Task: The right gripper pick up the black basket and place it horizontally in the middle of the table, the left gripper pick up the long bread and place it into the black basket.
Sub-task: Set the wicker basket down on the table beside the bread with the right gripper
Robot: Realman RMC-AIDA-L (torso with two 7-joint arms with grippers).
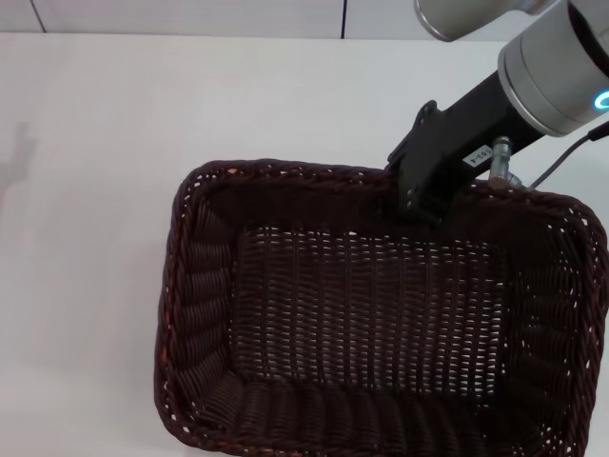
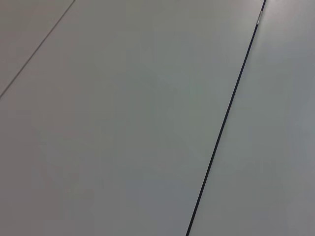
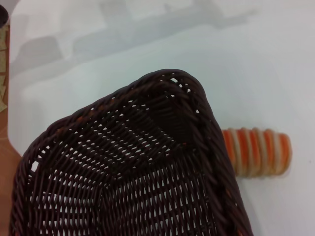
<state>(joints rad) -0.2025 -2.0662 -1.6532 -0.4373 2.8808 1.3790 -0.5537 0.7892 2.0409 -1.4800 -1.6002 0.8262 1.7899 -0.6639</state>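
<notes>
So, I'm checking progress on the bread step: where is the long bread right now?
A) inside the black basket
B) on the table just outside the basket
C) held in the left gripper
B: in the right wrist view the long bread lies on the table, outside the wall of the black basket, whose interior looks empty.

Black basket point(image 1: 371, 324) cut off at lower and right edges; long bread point(image 3: 258, 152) partly hidden behind basket rim.

basket point(image 1: 381, 324) on table point(image 1: 95, 143); right claw point(image 1: 416, 205) at its far rim; bread point(image 3: 258, 152) just outside.
</notes>
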